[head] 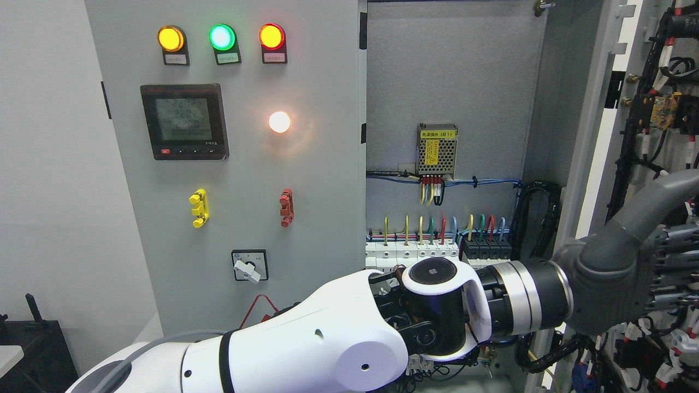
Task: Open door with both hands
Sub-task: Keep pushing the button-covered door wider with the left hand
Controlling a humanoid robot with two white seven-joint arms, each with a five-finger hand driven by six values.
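The grey cabinet's right door (587, 136) stands swung wide open, its inner face covered with wiring (655, 109) at the far right. My left arm (338, 338) comes in from the lower left and reaches across the opened compartment. Its grey left hand (650, 267) lies against the door's inner side, just past the door's edge. The thumb is spread upward and the fingers (674, 262) stretch to the right, running out of the picture and holding nothing. The left door panel (240, 180) is closed. No right arm shows.
The closed panel carries four lit lamps (220, 37), a meter (184, 121), a yellow handle (199, 208), a red handle (286, 207) and a rotary switch (249, 266). Inside the open compartment are a power supply (437, 143), breakers (415, 251) and coloured wires. A dark object (33, 344) sits at the lower left.
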